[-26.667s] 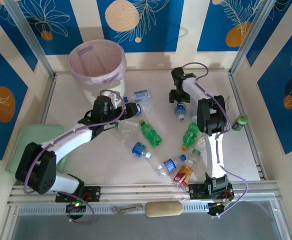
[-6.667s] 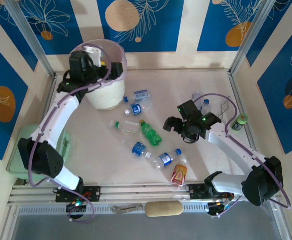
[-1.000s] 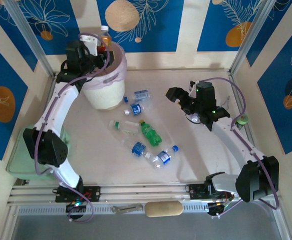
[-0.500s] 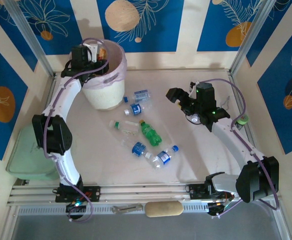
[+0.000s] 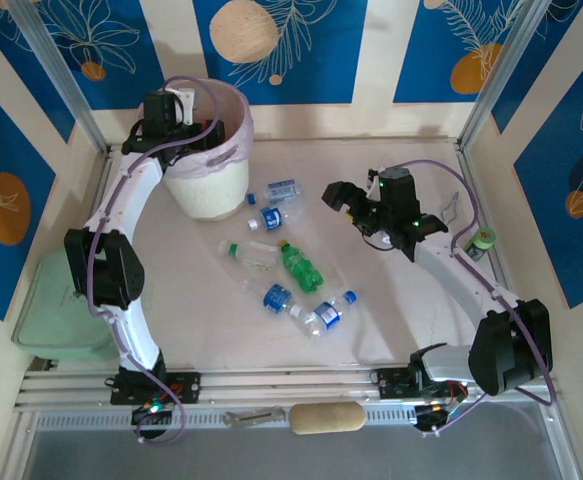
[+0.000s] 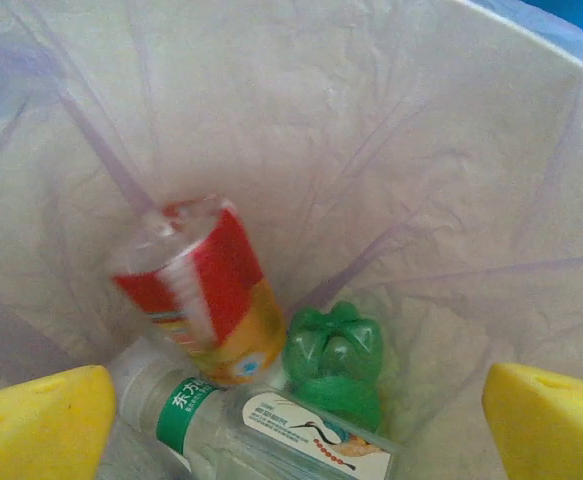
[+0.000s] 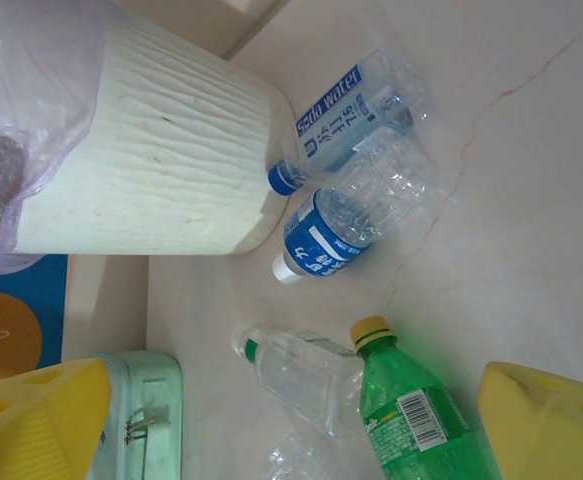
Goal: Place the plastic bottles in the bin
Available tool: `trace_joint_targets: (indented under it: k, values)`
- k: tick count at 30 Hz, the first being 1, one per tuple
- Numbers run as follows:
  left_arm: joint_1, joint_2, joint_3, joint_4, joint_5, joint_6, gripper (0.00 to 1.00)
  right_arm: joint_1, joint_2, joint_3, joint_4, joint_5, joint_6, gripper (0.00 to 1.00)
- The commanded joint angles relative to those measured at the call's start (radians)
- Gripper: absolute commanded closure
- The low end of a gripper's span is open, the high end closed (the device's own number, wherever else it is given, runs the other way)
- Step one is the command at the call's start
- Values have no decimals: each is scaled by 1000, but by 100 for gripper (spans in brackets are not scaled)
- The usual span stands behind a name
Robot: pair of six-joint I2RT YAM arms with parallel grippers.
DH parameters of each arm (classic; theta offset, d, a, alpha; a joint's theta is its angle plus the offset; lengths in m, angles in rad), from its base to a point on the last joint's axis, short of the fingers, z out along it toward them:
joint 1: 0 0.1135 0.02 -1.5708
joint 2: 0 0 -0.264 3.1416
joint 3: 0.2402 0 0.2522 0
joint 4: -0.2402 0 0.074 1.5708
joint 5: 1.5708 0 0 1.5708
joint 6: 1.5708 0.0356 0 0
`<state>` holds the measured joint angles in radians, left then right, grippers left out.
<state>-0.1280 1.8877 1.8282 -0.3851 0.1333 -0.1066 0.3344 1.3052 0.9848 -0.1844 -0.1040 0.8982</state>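
Left jaws hung open over bin, red-labelled bottle below them. Right jaws gaped wide above green bottle.

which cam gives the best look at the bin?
Top external: the whole bin from above, rim, lilac liner and white wall, at the table's far left. Left wrist looks down inside the liner at bottles in it. Right wrist catches its ribbed side wall.

On the blue label of a clear bottle at one o'clock: "Soda water". A green bottle at five o'clock carries a barcode.
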Motion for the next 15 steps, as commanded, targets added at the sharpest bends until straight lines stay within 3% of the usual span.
trace_joint_targets:
  k: [1, 6, 15]
  values:
    - [5, -72, 29, -3, 71, -35, 0, 38, 18, 43, -82, 44, -4, 5]
    - [1, -161, -16, 22, 165, -98, 0, 91, 14, 36, -248, 103, 14, 5]
    - [-94, -405, -375, 278, 257, -227, 0, 201, -91, -105, -540, 218, 132, 4]
